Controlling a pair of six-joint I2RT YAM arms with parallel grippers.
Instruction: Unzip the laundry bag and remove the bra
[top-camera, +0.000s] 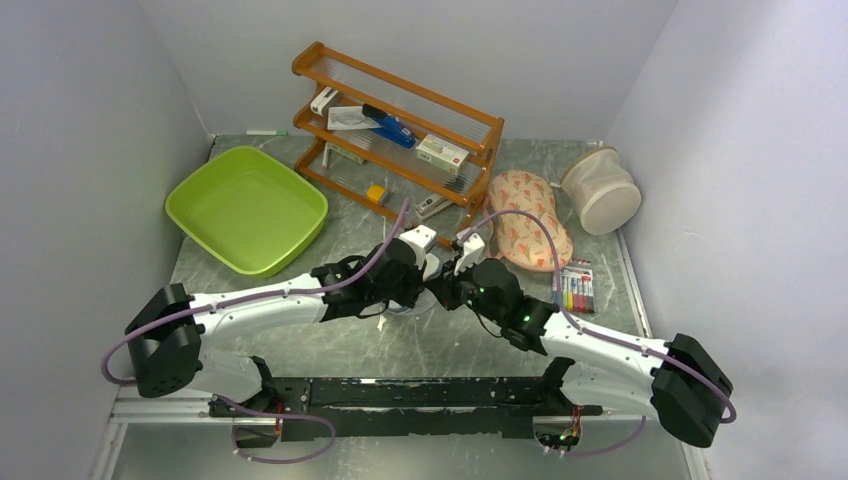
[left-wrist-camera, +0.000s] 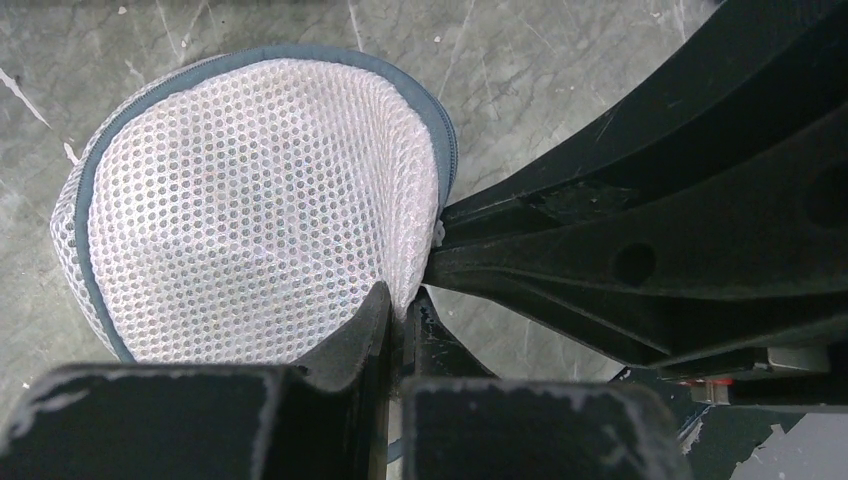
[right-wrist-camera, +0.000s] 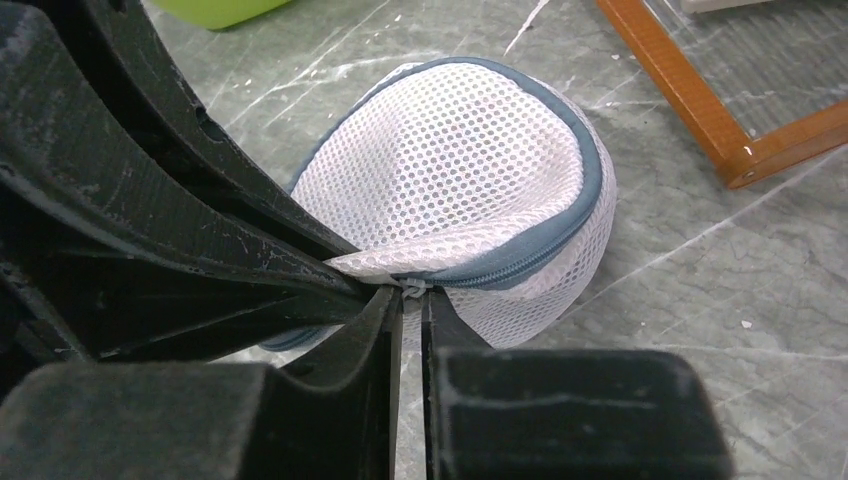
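Lime green tub (top-camera: 245, 208) sitting near the far-left corner of the counter (top-camera: 400, 345). Green pen (top-camera: 265, 132) lying just behind it at the far edge. Wooden three-tier rack (top-camera: 492, 140) standing mid far edge, angled to it. Blue stapler (top-camera: 392, 128) and white box (top-camera: 442, 153) lying on its shelves. Orange-patterned cream pouch (top-camera: 525, 215) lying just right of the rack. Beige mesh cylinder (top-camera: 600, 190) lying on its side near the far-right corner. Marker pack (top-camera: 576, 288) lying toward the right edge, nearer than the pouch.

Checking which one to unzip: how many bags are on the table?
3: white mesh laundry bag at centre, orange-patterned pouch beside the rack, beige mesh cylinder far right. None apparently hidden.
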